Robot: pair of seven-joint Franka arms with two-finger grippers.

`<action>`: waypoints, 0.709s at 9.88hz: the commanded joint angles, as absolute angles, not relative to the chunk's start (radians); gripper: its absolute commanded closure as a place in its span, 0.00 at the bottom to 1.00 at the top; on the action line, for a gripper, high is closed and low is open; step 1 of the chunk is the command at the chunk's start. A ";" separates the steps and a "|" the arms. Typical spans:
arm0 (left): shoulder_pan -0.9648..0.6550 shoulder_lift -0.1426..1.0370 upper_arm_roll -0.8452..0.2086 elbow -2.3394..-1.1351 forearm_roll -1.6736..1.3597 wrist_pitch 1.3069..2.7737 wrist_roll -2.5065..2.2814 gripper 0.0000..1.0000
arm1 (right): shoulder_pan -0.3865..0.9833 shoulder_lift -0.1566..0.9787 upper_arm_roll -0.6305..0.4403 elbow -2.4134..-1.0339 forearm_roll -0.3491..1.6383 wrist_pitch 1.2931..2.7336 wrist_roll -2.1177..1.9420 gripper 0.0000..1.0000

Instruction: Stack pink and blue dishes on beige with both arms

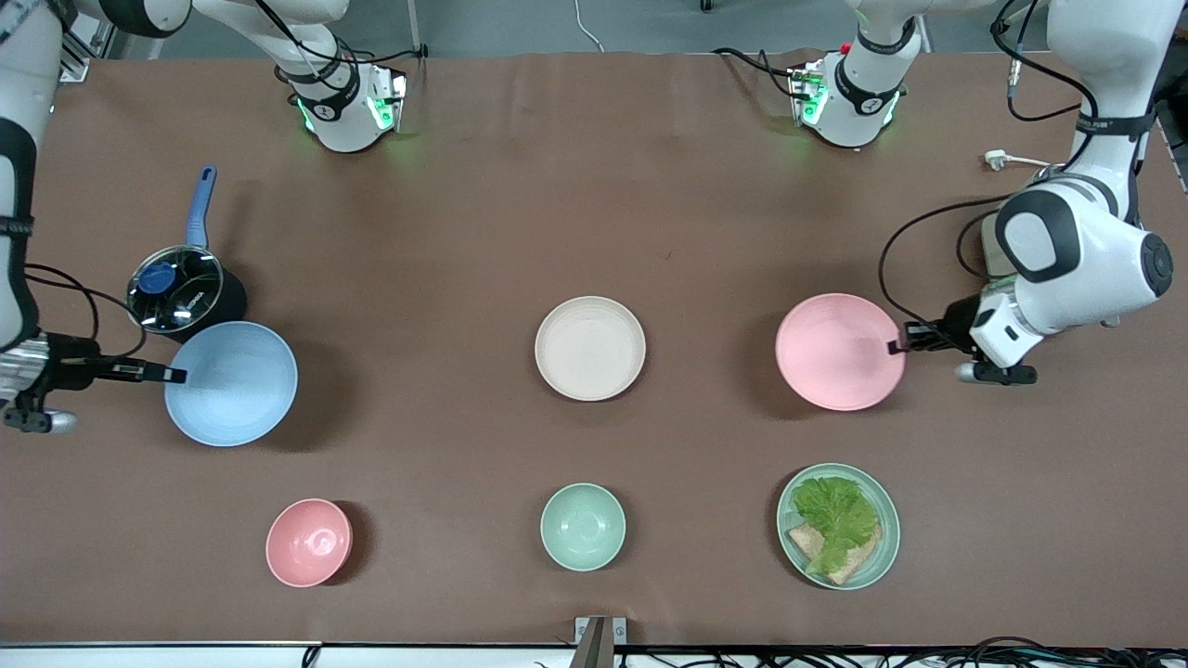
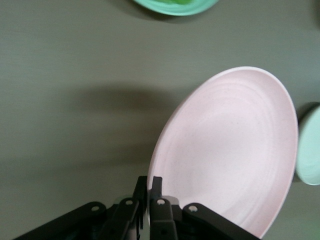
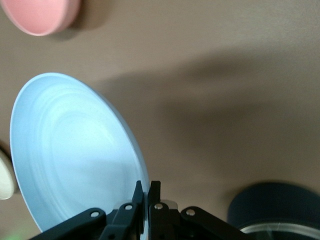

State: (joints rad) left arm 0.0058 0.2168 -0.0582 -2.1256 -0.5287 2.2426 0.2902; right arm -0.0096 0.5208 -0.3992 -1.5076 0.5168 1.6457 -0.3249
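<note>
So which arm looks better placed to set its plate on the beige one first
Judging by the front view, the left. Its tool grips the pink plate by the rim, visibly closer to the beige plate than the blue plate held by the right tool. Both plates appear lifted and tilted.

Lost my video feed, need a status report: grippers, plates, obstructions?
Left gripper shut on pink plate, lifted. Right gripper shut on blue plate, lifted beside the pot. Beige plate bare, nothing in the way.
</note>
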 commanded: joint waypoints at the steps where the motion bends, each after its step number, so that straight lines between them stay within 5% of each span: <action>1: 0.008 0.247 -0.238 -2.132 -0.450 2.284 0.058 1.00 | 0.066 0.447 -0.367 -1.450 0.482 1.533 -0.101 0.99; 5: -0.012 0.460 -0.535 -2.097 -0.220 2.630 -0.483 1.00 | 0.100 0.342 -0.029 -1.480 0.315 1.587 0.317 0.99; 7: -0.056 0.555 -0.563 -2.039 0.058 2.649 -0.804 1.00 | 0.101 0.327 0.116 -1.552 0.314 1.691 0.438 0.99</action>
State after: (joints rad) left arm -0.0420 0.4587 -0.5557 -2.0972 -0.0738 2.6388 -0.6581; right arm 0.1195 0.3712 0.0381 -1.4600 0.3355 1.6266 0.3771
